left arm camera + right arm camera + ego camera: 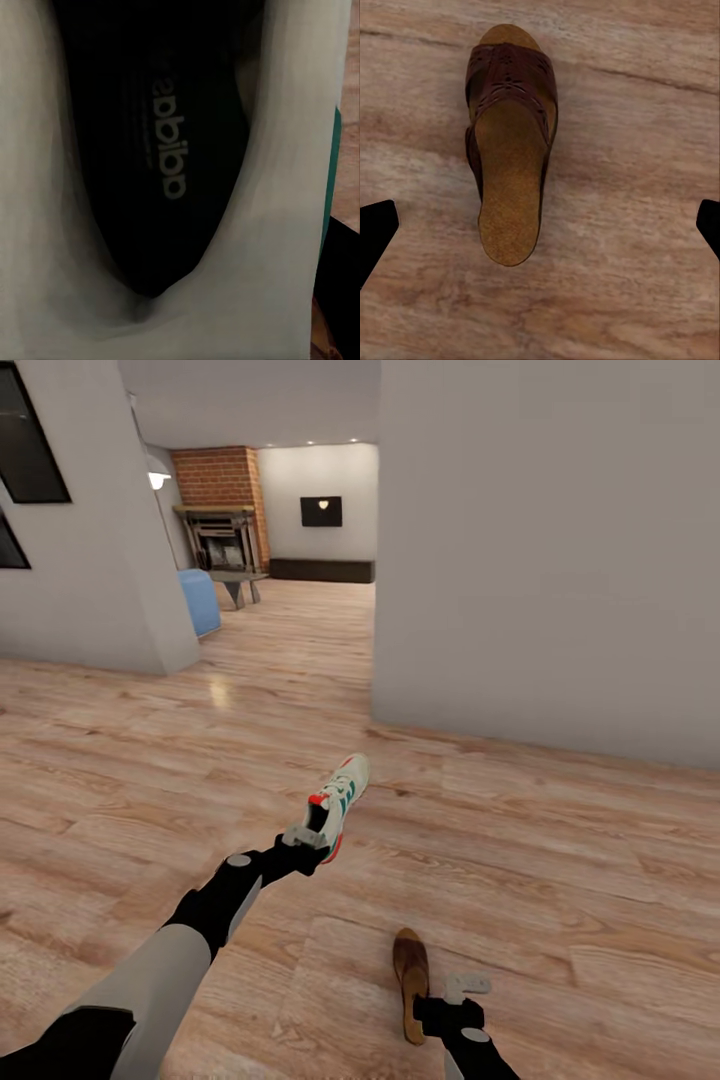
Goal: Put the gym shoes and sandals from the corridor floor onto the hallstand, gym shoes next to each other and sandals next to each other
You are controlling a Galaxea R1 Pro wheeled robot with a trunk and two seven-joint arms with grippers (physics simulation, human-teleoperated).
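Head view first: the robot is looking down over a light wood-plank corridor floor (560,860). The left arm reaches forward, and the left gripper (305,838) sits right at the heel opening of a white gym shoe (343,800) with green stripes and red-orange bits. The shoe points away and a bit to the right, roughly mid-scene. From here it looks like the fingers are on the heel, but I honestly can't tell if they're clenched on it or just touching. Nearer and to the right, a brown sandal (410,980) lies flat on the planks, toe pointing away. The right gripper (452,998) sits just beside its right edge, near the heel end.

Around it all: a big pale wall (550,550) fills the far right, and another wall corner (100,560) stands at far left. Between them the floor runs back to a room with a brick fireplace (222,510), a blue seat (200,600) and a dark low cabinet (322,570). Nothing stands between the arms and the shoes.

Left wrist view: super close, straight into the shoe's dark insole (150,150) with pale lettering on it, white lining all round.

Right wrist view: the sandal (510,157) lies on the planks, and the two dark fingertips (376,229) sit wide apart at either edge, clear of it, so that pincer is spread and holding nothing.
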